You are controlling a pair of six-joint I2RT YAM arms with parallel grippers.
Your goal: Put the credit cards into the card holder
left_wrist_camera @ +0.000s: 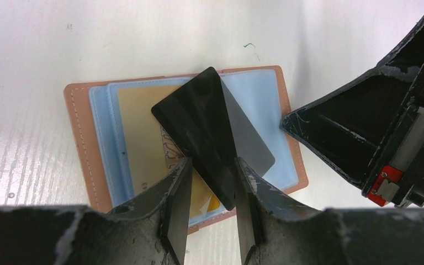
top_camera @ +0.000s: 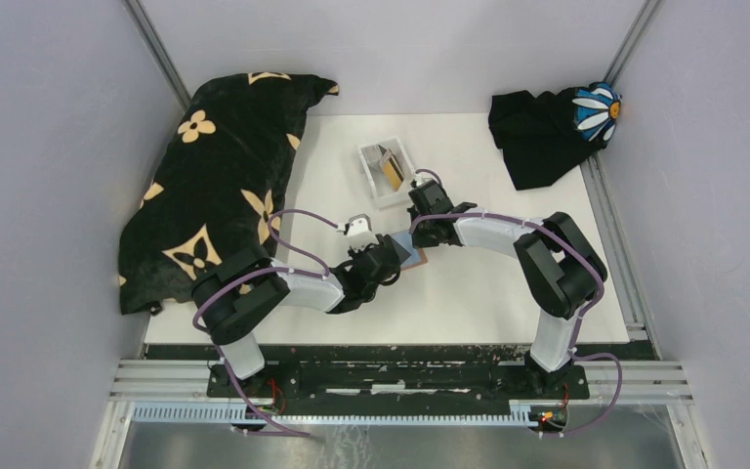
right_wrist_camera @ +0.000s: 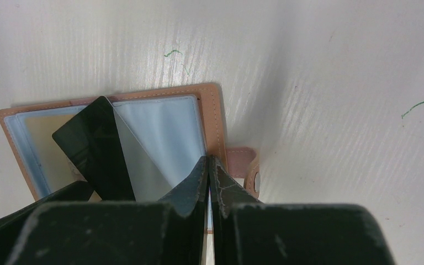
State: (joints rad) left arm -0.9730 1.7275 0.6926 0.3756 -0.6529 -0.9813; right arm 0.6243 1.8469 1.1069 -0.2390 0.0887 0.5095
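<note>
The card holder [left_wrist_camera: 77,132] is laid open and flat on the table [top_camera: 469,283], its pale blue sleeves turned upward, just in front of the two arms. One gold card [left_wrist_camera: 135,138] is seen lodged in the sleeve on one half, so that part of the task is judged done. A black card [left_wrist_camera: 199,116] lies loose beneath the left gripper [left_wrist_camera: 212,165], whose fingers are part open above it. The card lies flat across the holder. Its lower end is partly hidden by the fingers. It is not yet inserted in any slot. The right gripper [right_wrist_camera: 208,161] is pressed together with nothing between its fingers, and its tips are set down on the edge of the holder's other half, beside the snap tab [right_wrist_camera: 242,157], apparently pinning the holder flat. Farther back on the table a white tray [top_camera: 388,200] is seen with more cards [top_camera: 391,168] standing in it. At least one gold-coloured one is made out, but the number cannot be counted. The task is therefore judged to be partway: one card is stowed, a second lies on the holder and has to be slid in, and the tray's cards have to be fetched and stowed afterwards
</note>
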